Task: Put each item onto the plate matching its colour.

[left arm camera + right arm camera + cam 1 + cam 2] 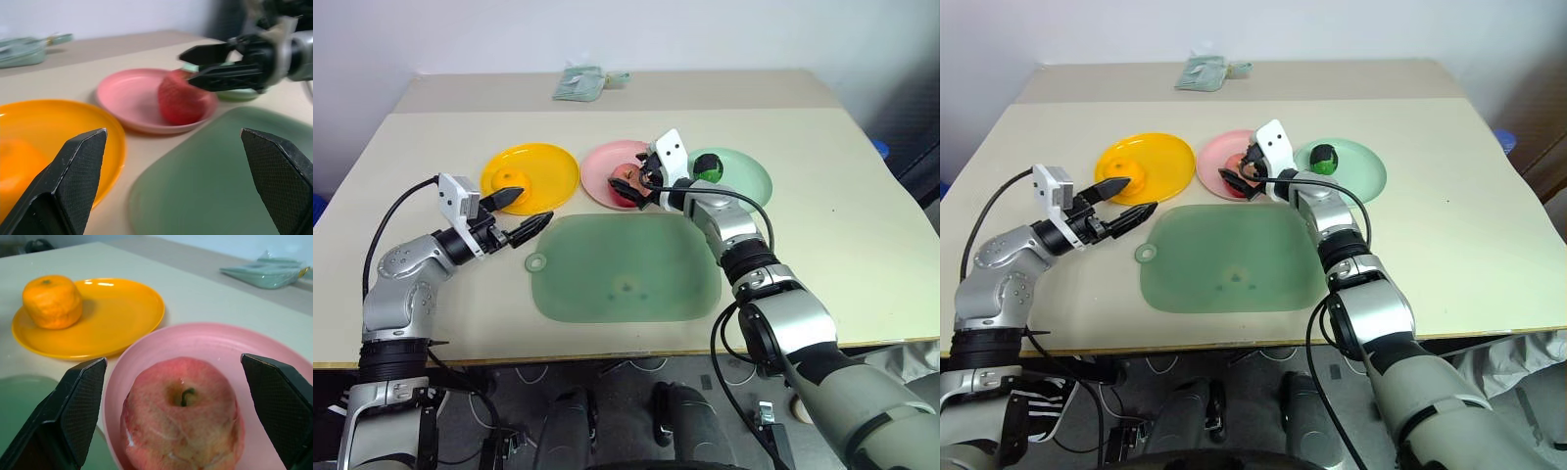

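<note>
1. The table (pixel 862 245) carries a pale-green cutting mat (pixel 626 269) at its middle, with three plates in a row at the mat's twelve o'clock edge.
2. The yellow plate (pixel 548 162) sits at eleven o'clock from the mat and holds the tangerine (pixel 52 301); the pink plate (pixel 605 162) at twelve holds the apple (pixel 182 428); the green plate (pixel 749 176) at one holds the dark green ball (pixel 710 166).
3. The right gripper (pixel 641 184) hovers over the pink plate with its fingers spread wide, one on either side of the apple and clear of it, stem up. I'd judge the apple set down and let go.
4. The left gripper (pixel 524 211) is likewise released, empty, at seven o'clock of the yellow plate.
5. All three fruits look matched.
6. No readable writing anywhere.
</note>
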Motion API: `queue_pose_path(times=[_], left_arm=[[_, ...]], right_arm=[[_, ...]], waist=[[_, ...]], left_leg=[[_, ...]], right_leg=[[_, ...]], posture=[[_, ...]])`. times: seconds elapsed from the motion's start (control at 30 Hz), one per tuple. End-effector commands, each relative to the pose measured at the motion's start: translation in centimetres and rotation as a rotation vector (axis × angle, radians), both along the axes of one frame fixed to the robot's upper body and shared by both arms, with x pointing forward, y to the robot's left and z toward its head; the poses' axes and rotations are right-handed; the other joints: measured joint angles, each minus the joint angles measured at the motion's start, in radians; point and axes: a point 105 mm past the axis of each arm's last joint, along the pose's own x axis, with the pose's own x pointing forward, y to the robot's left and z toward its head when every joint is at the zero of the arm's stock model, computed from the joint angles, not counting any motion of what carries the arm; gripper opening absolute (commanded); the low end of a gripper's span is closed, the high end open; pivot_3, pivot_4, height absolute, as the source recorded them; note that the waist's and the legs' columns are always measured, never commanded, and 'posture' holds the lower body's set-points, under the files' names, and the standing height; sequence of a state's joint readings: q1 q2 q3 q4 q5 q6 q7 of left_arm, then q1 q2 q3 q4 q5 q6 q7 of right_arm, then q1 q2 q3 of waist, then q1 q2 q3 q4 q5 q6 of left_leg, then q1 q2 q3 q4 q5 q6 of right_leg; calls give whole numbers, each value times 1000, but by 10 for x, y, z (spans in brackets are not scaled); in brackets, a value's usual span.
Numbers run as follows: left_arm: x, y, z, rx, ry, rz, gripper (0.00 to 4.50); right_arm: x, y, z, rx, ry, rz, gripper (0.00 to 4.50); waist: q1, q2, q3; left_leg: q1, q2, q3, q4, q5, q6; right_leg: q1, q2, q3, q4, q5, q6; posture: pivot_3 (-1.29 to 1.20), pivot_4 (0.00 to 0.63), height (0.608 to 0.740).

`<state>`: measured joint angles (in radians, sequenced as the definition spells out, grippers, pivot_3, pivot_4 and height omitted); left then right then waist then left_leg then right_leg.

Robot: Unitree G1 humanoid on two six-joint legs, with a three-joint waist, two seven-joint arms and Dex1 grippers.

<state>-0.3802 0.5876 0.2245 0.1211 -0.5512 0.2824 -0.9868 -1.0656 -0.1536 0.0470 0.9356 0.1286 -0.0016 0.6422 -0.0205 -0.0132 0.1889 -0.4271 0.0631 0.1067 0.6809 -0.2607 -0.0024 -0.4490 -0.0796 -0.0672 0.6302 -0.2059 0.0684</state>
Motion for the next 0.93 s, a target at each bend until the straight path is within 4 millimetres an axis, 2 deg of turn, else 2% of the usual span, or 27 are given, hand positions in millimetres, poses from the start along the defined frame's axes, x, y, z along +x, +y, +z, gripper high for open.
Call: queue_pose_path(times=[0.03,0.13,0.23,0.3,0.47,0.57,0.67,0.77,0.83,0.93], left_arm=[[-17,-3,14,-7,-52,-116,4500],[-21,-4,14,8,-66,-140,4500],[-24,-3,13,13,-26,-206,4500],[-25,-8,12,19,-20,-243,4500],[-27,-28,14,-5,21,-357,4500],[-28,-29,17,4,41,-426,4500],[-22,-26,20,29,53,-461,4500],[-10,-30,20,54,39,-480,4500],[-3,-36,21,49,17,-476,4500],[-1,-46,20,29,17,-501,4500]], right_arm=[[-18,-16,52,78,-175,83,4477],[-50,-36,59,60,-252,174,4477],[-95,-57,48,-17,-236,277,4477],[-117,-70,40,-52,-191,319,4477],[-153,-95,23,-131,-93,344,4477],[-176,-109,11,-197,-44,325,4477],[-182,-117,12,-233,-66,246,4477],[-174,-129,14,-257,-118,116,4477],[-176,-131,12,-273,-109,112,4477],[-173,-133,20,-278,-121,106,4477]], waist=[[2,0,0],[10,0,0],[13,0,0],[9,0,0],[5,0,0],[12,0,0],[13,0,0],[13,-1,0],[13,-1,0],[13,-1,0]], left_leg=[[0,0,0,0,0,0],[0,0,-1,-1,0,0],[0,0,-2,-1,0,0],[0,0,-2,0,0,0],[3,1,-1,0,0,0],[2,0,-2,0,0,0],[1,0,-2,0,0,0],[1,-1,-2,2,0,0],[2,-1,-3,3,0,0],[1,-1,-2,2,-1,1]], right_leg=[[0,0,0,0,0,0],[0,0,-1,0,0,0],[2,-1,-1,-1,0,0],[2,-1,-1,-2,0,0],[2,1,-1,-1,-2,-4],[2,1,-1,-1,-2,-4],[2,0,-1,-2,-3,-3],[2,0,-1,-2,-3,-4],[3,0,-1,-3,-3,-5],[3,0,-1,-4,-3,-4]], posture=[[0,150,740],[0,150,740],[0,150,740],[0,150,740],[0,150,740],[0,150,740],[0,150,740],[0,150,740],[0,150,740],[0,150,740]])
